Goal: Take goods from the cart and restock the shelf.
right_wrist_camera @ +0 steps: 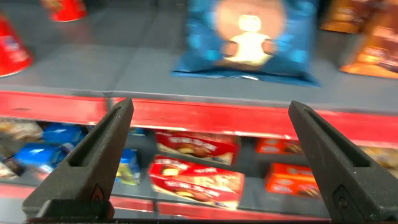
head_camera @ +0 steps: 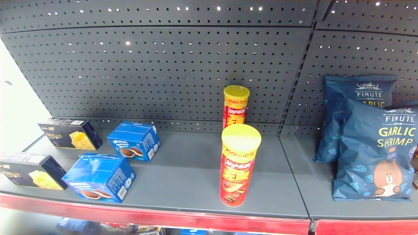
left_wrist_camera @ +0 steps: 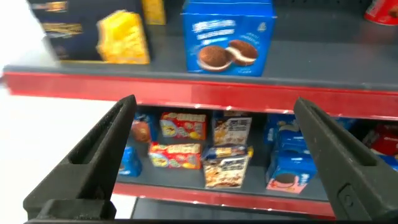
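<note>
— What stands on the grey metal shelf with the red front lip (head_camera: 183, 182)?
— Take the tall red chip can with the yellow lid (head_camera: 238, 166), upright near the front, as the marker. A 2nd can of the same kind (head_camera: 235, 106) stands straight behind it, by the perforated back panel (head_camera: 163, 71). Left of the can lie 2 blue cardboard cookie boxes (head_camera: 99, 178), and farther left 2 dark boxes with a yellow picture (head_camera: 31, 171). Right of the can, 2 dark blue snack bags (head_camera: 375, 153) lean one before the other.
— And the arms?
— The left pincer (left_wrist_camera: 214, 104) hangs out in front of the lip, left of the can, its fingers wide apart and holding nothing. The right pincer (right_wrist_camera: 211, 107) hangs before the lip, right of the can, facing the front bag, likewise spread and empty.
— Lower down?
— Small snack packets (left_wrist_camera: 180, 155) sit 1 level under the can.
</note>
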### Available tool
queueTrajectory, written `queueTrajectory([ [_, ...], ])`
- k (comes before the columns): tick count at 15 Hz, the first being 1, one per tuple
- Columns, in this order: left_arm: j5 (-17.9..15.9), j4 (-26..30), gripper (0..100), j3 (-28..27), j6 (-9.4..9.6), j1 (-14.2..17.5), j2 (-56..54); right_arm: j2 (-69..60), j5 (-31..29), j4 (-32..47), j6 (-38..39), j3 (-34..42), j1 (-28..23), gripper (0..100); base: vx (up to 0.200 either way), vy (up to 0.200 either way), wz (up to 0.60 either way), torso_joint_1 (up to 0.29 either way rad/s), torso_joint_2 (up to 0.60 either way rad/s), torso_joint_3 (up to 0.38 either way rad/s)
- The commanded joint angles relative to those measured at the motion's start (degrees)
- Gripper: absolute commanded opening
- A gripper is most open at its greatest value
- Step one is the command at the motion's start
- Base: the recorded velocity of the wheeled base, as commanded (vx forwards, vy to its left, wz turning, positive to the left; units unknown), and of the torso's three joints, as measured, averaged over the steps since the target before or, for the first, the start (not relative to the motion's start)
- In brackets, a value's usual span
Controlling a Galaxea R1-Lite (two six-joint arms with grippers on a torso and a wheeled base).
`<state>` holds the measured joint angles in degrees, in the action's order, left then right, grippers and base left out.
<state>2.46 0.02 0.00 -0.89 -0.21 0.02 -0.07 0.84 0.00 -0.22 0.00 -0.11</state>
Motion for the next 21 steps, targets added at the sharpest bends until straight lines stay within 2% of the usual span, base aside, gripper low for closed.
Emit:
queueTrajectory([
  [1,0.09,-0.02,100,0.00,-0.08,0.03,-0.02,0.07,0.04,0.00,-0.04,0.00,0.02,100,0.000,0.000,0.00,0.000,0.00,0.000],
  [21,-0.09,-0.02,100,0.00,0.10,0.03,-0.02,0.07,0.04,0.00,-0.04,0.00,0.02,100,0.000,0.010,-0.03,0.000,0.00,0.000],
])
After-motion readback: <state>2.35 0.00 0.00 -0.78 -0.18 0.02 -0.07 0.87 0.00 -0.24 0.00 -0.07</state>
